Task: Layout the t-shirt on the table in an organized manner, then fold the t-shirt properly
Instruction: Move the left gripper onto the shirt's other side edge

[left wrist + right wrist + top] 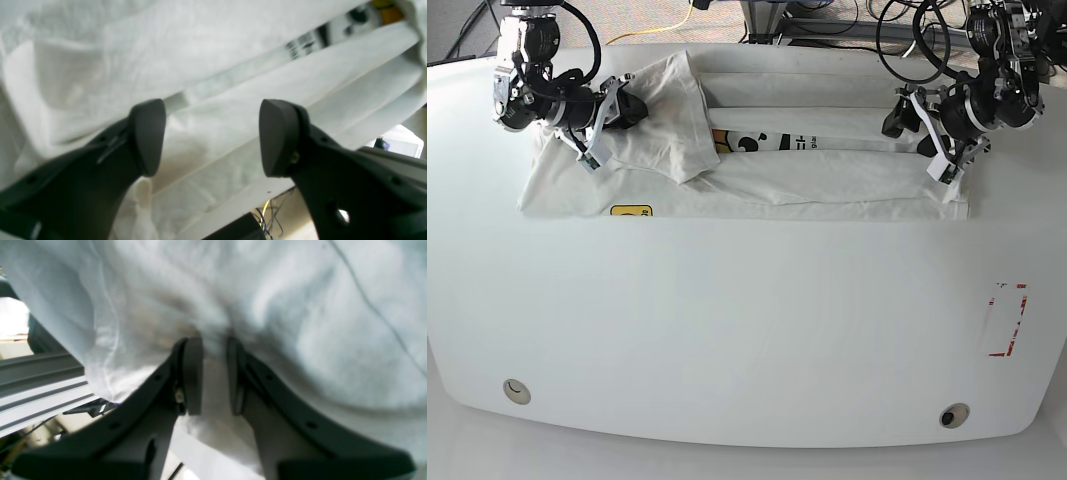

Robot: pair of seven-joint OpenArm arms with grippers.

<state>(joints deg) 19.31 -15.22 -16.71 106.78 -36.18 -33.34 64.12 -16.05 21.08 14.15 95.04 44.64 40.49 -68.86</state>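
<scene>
The white t-shirt (757, 180) lies spread across the far half of the table (747, 330), wrinkled, with one sleeve folded over near its left end. A yellow logo patch (631, 211) shows on its near edge and a dark print (762, 143) in a fold. My right gripper (214, 373) (627, 108) is at the shirt's left end, its jaws nearly together with cloth (213, 323) bunched between them. At the shirt's right end my left gripper (213, 138) (903, 117) stands open, its fingers wide apart over folds of cloth (233, 110).
A red-outlined rectangle (1008, 320) marks the table near its right edge. Two small round holes (517, 391) (953, 415) sit near the front edge. Cables (897, 30) run behind the far edge. A metal rail (33, 386) shows below the shirt in the right wrist view.
</scene>
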